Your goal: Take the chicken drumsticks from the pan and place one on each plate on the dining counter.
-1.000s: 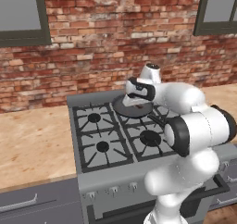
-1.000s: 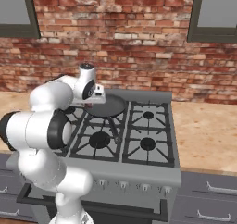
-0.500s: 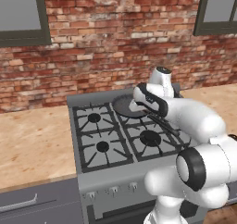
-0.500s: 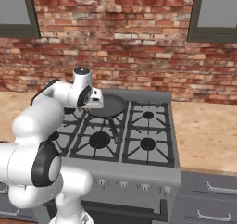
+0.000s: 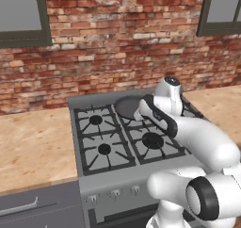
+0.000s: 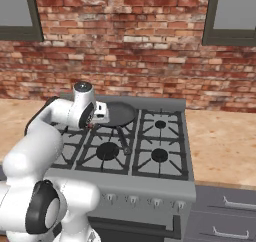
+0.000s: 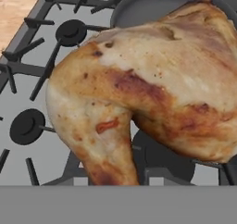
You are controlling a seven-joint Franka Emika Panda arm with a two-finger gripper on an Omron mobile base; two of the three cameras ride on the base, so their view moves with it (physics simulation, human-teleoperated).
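Hand view first: a chicken drumstick (image 7: pixel 148 93) hangs right up against the lens, golden-brown with darker roasted patches, its narrow end pointing down toward the bottom edge. Behind it lie the grey stove (image 7: pixel 41 79) grates and two dark burner caps, and the dark rim of the pan (image 7: pixel 139 5) curves across the top. The finger tips themselves are hidden behind the meat, so I cannot see how the jaws stand — but the piece hangs clear above the stovetop, close in front of the hand, so it is gripped.

From the left base view, the white arm reaches forward over the stove, and the pan (image 5: pixel 128 107) sits on a rear burner, just beside the arm's wrist. What shows of the pan's floor is dark and bare; part of it is hidden behind the arm.

From the right base view, the gripper (image 6: pixel 93 124) sits at the pan's (image 6: pixel 119 113) left edge, above the grates. A small orange fleck shows beneath the hand. The pan's long handle runs forward between the burners. Beige countertop (image 6: pixel 222 143) flanks the stove, with a brick wall (image 6: pixel 125 46) behind.
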